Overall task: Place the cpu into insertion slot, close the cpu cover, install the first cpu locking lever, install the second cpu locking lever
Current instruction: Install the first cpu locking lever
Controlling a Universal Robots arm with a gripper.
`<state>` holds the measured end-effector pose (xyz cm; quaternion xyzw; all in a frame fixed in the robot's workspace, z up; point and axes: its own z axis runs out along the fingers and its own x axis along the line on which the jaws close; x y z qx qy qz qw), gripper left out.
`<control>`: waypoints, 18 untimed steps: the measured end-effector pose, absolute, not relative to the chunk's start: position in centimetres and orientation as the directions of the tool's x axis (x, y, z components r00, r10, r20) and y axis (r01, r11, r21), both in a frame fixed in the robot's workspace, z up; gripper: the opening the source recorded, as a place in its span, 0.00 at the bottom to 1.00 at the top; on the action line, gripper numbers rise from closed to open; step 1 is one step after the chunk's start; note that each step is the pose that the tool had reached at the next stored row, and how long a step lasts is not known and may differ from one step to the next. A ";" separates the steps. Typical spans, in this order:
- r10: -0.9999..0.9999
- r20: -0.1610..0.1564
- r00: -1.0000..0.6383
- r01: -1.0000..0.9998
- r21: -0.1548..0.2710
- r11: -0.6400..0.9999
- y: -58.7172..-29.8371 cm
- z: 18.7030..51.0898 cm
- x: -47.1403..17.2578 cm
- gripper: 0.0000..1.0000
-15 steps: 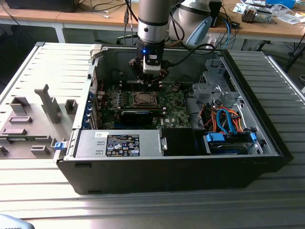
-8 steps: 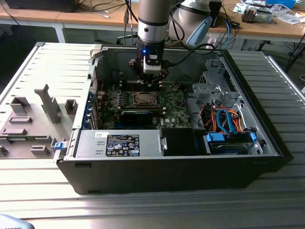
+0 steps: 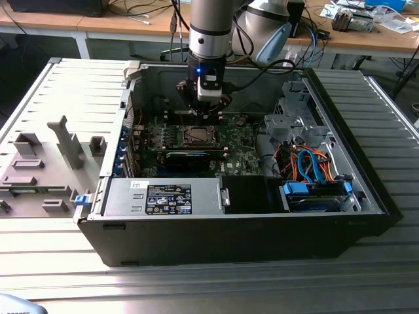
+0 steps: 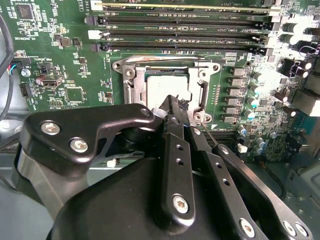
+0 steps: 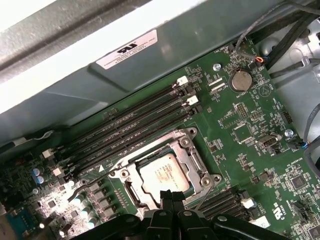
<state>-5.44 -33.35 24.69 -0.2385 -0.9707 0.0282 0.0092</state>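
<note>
The cpu (image 5: pixel 162 172) lies flat in the insertion slot (image 3: pixel 196 135) on the green motherboard (image 5: pixel 240 135), its silver-grey top showing. The cpu cover (image 5: pixel 192 155) is down over it, framing the chip (image 4: pixel 160 80) through its window. A thin wire locking lever (image 5: pixel 205 197) runs along one side of the socket, and another lever (image 5: pixel 87 177) stretches out from the opposite side. My gripper (image 4: pixel 172 107) hangs just above the socket's edge, its two black fingers pressed together with nothing visible between them. In the exterior view the gripper (image 3: pixel 206 112) sits low inside the case, beside the socket.
Several long black memory slots (image 5: pixel 135 120) run beside the socket. The case's metal wall (image 5: pixel 150 65) rises close behind them. A power supply (image 3: pixel 163 196) and a drive cage with orange and blue cables (image 3: pixel 308 163) fill the case's near side and the exterior view's right.
</note>
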 end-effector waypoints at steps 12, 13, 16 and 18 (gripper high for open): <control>0.450 0.004 -0.893 0.449 -0.059 0.892 -33.3 24.7 -5.4 0.11; 0.449 0.004 -0.894 0.448 -0.059 0.892 -33.3 24.7 -5.4 0.11; 0.447 0.004 -0.895 0.446 -0.059 0.893 -33.3 24.7 -5.4 0.11; 0.445 0.004 -0.895 0.444 -0.059 0.894 -33.3 24.7 -5.4 0.11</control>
